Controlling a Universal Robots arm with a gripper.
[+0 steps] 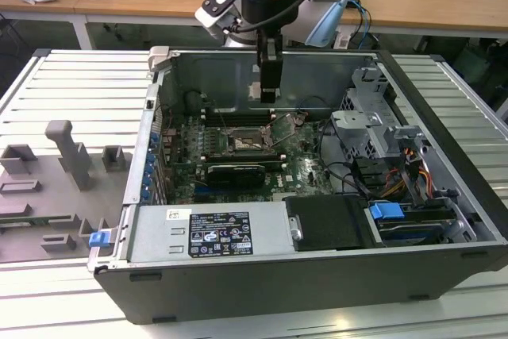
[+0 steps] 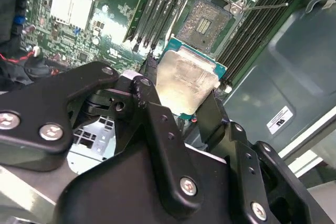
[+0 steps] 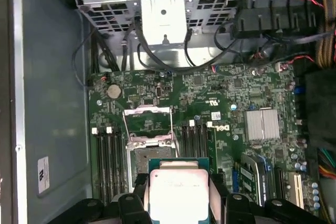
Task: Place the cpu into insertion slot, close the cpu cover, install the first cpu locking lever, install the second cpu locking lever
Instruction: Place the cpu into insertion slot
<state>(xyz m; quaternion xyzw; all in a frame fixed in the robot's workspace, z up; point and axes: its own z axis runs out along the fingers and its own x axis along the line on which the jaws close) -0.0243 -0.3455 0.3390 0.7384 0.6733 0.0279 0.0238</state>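
- Pale silver metal tops the cpu [image 2: 186, 82] [image 3: 176, 188], a flat square chip with a green-edged base. It is held off the board and is not seated in the socket.
- The gripper [image 2: 184, 92] [image 3: 177, 192] is clamped on it. In both wrist views its black fingers [image 2: 212, 114] press two opposite edges of the chip.
- The insertion slot [image 2: 207, 24] [image 3: 152, 157] lies bare just beyond the chip, its dark contact field exposed inside a silvery rim.
- The cpu cover [image 3: 147, 110] stands swung open on the side of the slot away from the chip. A thin wire locking lever [image 2: 262, 7] sticks out free beside the slot.
- In the exterior view the gripper [image 1: 269, 94] hangs inside the open computer case [image 1: 317, 275], at about one o'clock of the slot [image 1: 246, 142].
- There, black memory slots [image 1: 238, 114] run at the slot's twelve and six o'clock on the green motherboard [image 1: 302, 166].
- A grey drive cage [image 1: 365, 117] sits at three o'clock, and the power supply [image 1: 210, 232] at six.
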